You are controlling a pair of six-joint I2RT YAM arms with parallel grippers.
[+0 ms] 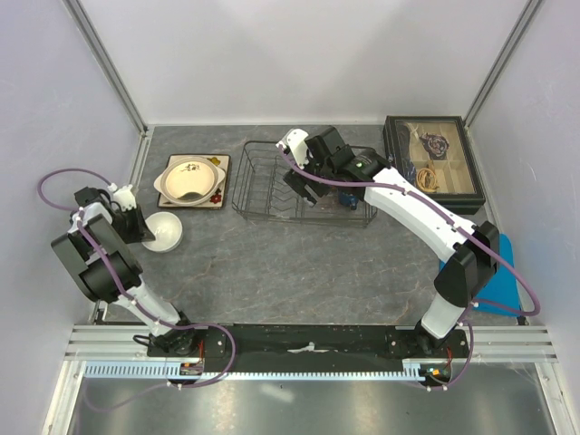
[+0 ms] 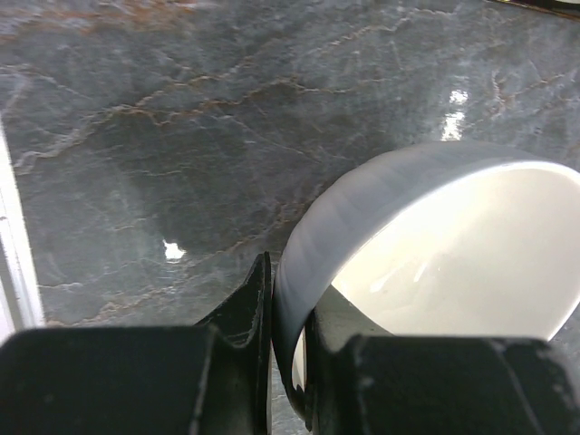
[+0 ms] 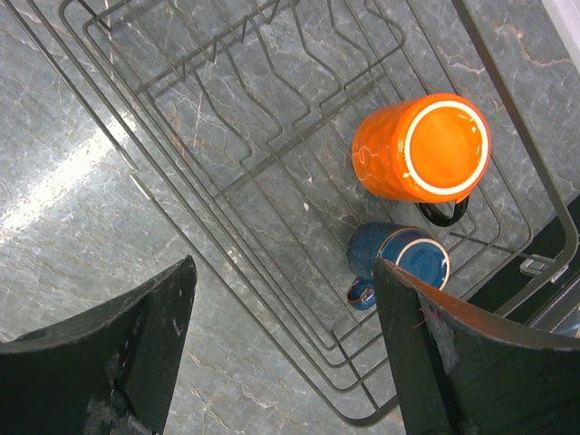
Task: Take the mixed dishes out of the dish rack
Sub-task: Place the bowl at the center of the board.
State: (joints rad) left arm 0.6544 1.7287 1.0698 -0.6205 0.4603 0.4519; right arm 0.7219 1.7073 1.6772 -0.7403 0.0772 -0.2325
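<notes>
- Broadly, the tabletop [image 1: 299, 272], grey and marbled, carried everything, and the pieces already out of the rack sat on its left part.
- The dish rack [image 1: 263, 181] stood at the back centre. Its zigzag slots held no plates, and only two pieces remained at its right end.
- The square cream plate [image 1: 220, 163] lay flat just left of the rack, with the cream bowl [image 1: 188, 179] sitting on it.
- The white bowl [image 2: 453, 245] was near the tabletop's left edge, in front of that plate and apart from it. Whether it rested on the surface or hung just over it could not be told. It looked glazed, stiff and breakable, probably slippery, so a pinch across the rim seemed the sensible hold.
- The orange cup [image 3: 421, 149] stood in the rack, seemingly mouth-down, its dark handle turned toward the mug. It was likely light but chippable, best taken across its round wall.
- The dark blue mug [image 3: 399, 263] sat just beside it, nearer the rack's rim. It was smaller, so an easier span for a grip across the body.
- The left fingers [image 2: 258, 299] were nearly closed, one outside and one inside the white bowl's rim, clamping it.
- The right fingers [image 3: 149, 335] were spread wide over the rack and held nothing.
</notes>
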